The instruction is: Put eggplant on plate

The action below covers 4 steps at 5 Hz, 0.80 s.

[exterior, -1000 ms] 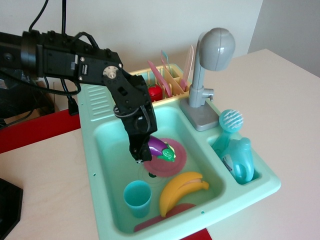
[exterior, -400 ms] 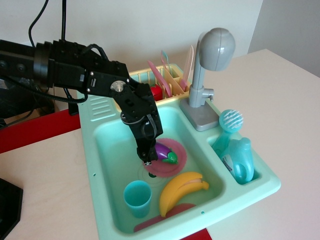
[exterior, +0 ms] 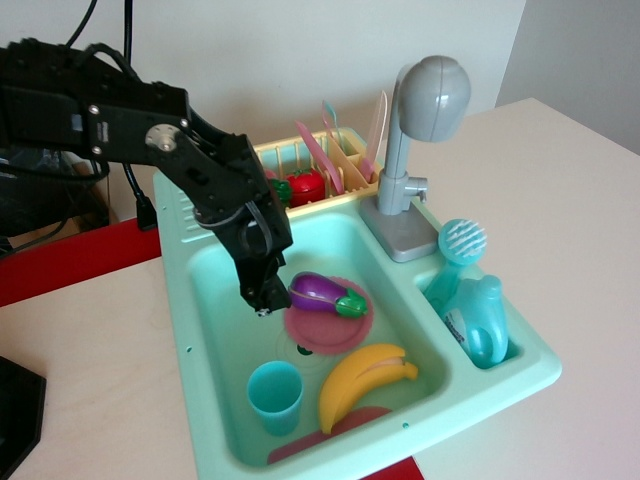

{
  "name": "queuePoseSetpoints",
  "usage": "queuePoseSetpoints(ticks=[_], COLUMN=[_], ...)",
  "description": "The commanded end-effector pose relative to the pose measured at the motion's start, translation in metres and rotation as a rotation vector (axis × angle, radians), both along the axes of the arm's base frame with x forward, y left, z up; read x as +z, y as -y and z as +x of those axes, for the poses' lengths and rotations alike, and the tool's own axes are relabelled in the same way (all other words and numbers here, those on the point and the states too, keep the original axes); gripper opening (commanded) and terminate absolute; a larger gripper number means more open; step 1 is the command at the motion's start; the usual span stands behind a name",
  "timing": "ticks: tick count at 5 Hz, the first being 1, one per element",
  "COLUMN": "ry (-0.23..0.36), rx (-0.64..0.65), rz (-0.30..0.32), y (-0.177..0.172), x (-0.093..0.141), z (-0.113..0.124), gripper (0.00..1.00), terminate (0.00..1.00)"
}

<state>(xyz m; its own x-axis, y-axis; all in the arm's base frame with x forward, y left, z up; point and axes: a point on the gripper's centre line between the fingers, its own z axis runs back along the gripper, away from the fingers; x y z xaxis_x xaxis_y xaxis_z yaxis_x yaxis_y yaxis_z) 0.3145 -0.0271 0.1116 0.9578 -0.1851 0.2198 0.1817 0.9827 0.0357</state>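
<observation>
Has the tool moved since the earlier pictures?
Yes. The tool went left, away from the faucet, leaving the eggplant on the plate.

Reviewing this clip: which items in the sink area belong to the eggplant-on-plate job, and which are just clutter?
Part of the job:
eggplant, lying on the plate
plate
gripper, beside the eggplant

Just lying about:
banana
teal cup
strawberry
faucet
soap bottle
dish brush
</observation>
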Motion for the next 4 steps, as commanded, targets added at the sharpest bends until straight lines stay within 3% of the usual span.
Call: queuePoseSetpoints(ticks=[1, 3, 4], ry=[0.064, -0.006, -0.013], rx=[0.038, 0.142, 0.178], rz=[0.013, 0.083, 0.126], y=[-0.017, -0.077, -0.103], x=[0.045, 0.064, 0.061], z=[-0.023, -0.083, -0.097], gripper=[1.0, 1.0, 1.0], terminate=[0.0, 0.0, 1.0])
